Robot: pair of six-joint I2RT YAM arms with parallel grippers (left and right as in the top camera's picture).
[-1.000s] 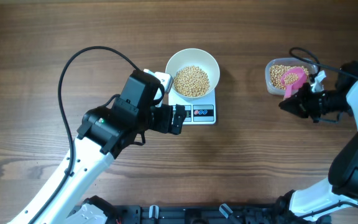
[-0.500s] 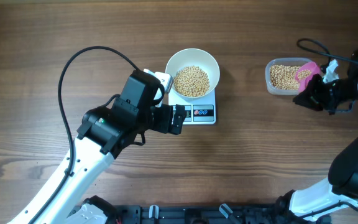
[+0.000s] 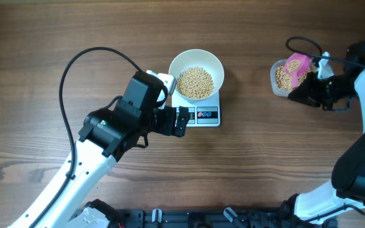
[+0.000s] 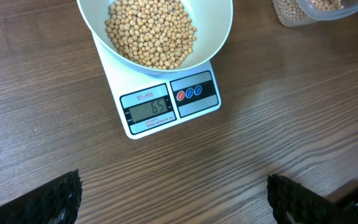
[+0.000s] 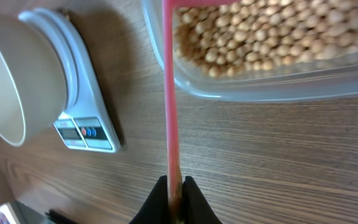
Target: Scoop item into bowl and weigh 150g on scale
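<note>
**Wood table: beans weighed in the middle, scoop gripped over the tub**

Brown wood-grain table [image 3: 265, 164] carries everything here. Left of the small flat white rectangular digital kitchen scale [image 3: 206, 115], the white-and-black left arm reaches in from the lower left. The left gripper [image 3: 182, 121] sits just beside the scale's left edge with its jaws spread as wide as they go and nothing between them. In the left wrist view its two dark fingers [image 4: 58, 199] frame bare wood in front of the scale.

The scale's grey display faces the arm and reads 65, with coloured buttons beside it. On the scale's platform stands the round plain white bowl [image 3: 196, 58], holding a heap of small round beige-yellow beans [image 3: 196, 82] that covers its bottom.

Well to the right of the scale lies a clear rounded-rectangle plastic tub [image 3: 275, 81], with more of the same beans in it. A pink plastic scoop [image 3: 295, 63] is over the tub's far side. Its thin pink handle [image 5: 169, 93] runs back to the right gripper [image 5: 174, 186], whose jaws are clamped tight on the end of that handle, at the tub's near edge.
</note>
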